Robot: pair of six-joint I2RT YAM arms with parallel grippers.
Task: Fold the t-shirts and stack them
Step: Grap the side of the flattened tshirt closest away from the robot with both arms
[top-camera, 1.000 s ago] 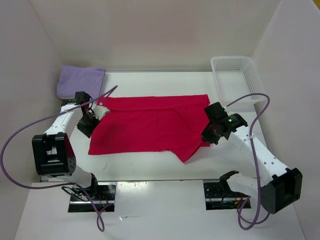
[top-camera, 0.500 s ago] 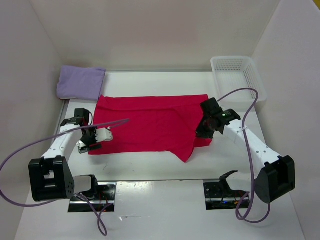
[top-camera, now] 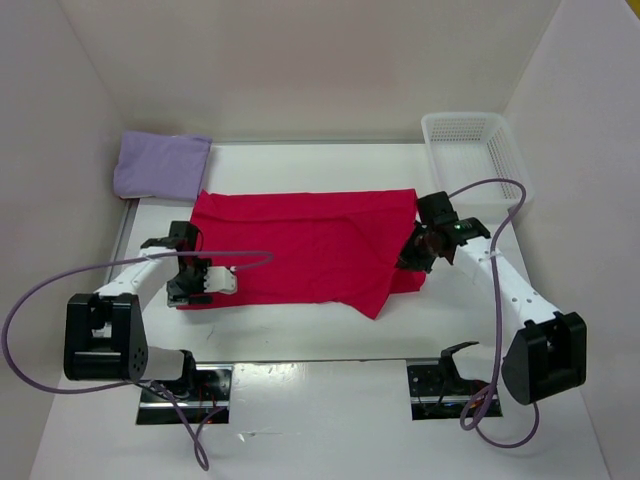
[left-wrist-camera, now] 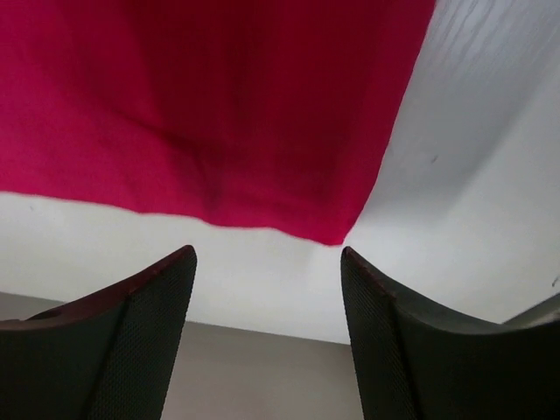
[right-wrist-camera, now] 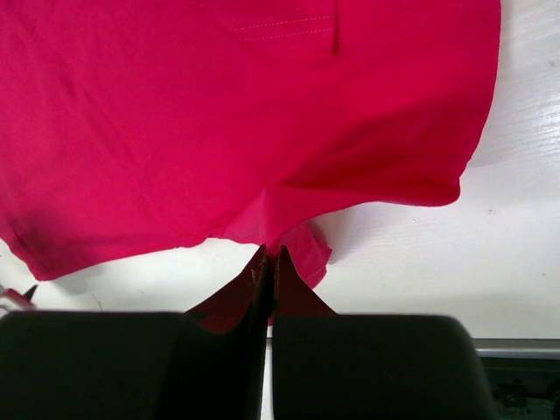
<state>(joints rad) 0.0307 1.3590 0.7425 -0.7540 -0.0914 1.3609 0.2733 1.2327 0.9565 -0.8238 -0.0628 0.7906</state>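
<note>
White tabletop [top-camera: 300, 335], boxed in by plain white walls [top-camera: 300, 70] at the back and on both sides. Red t-shirt [top-camera: 300, 250] lies spread flat mid-tabletop, long side running left-right, with a pointed flap sticking out toward the near edge right of centre. Lavender t-shirt [top-camera: 160, 165] sits folded in the far left corner, apart from the red one. White mesh basket [top-camera: 470, 150] is in the far right corner, against the right wall.

Left hand [top-camera: 205, 283] is at the red shirt's near-left corner, released; in the wrist view the fingers stand apart with nothing between them and the cloth corner is just ahead. Right hand [top-camera: 418, 250] is at the shirt's right edge, clenched on a pinch of red fabric, and that edge is bunched up a little.

Bare strip of tabletop runs along the near edge in front of the shirt, with more bare surface between shirt and basket. Purple cables [top-camera: 40, 290] loop off both arms.
</note>
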